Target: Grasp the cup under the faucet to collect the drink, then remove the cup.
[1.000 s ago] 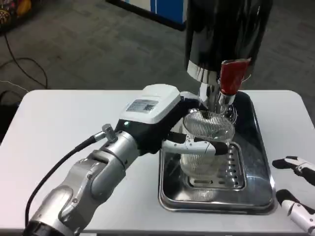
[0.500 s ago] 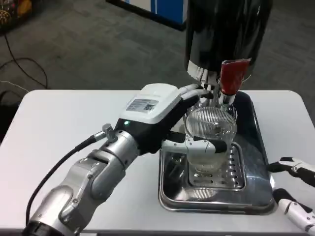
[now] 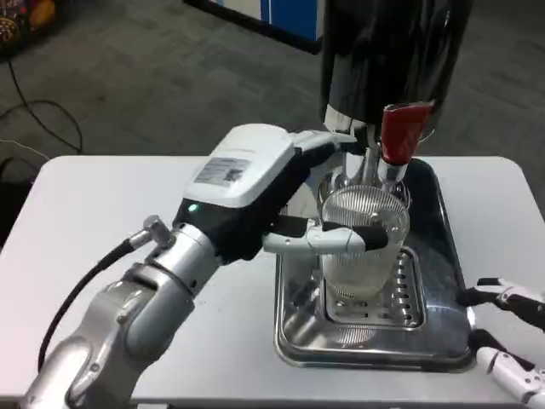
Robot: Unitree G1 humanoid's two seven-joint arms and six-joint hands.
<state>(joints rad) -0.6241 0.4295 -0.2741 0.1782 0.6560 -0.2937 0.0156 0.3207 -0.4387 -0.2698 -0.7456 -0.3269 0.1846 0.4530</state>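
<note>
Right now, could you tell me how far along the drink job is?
Done: the left hand has let go of the ribbed clear cup under the red-handled faucet. Now: the cup stands on the metal drip tray; I cannot see liquid. Left: collect the drink and take the cup away. The right hand waits open.

The black drink machine [image 3: 387, 51] hangs low over the metal tray [image 3: 375, 341], and its red tap handle [image 3: 400, 132] sticks out just above the cup [image 3: 362, 247]. The left hand [image 3: 289, 196] blocks the cup's left side. The tray's raised rim is in the way lower down. The white table [image 3: 102, 221] on the left has open room.
</note>
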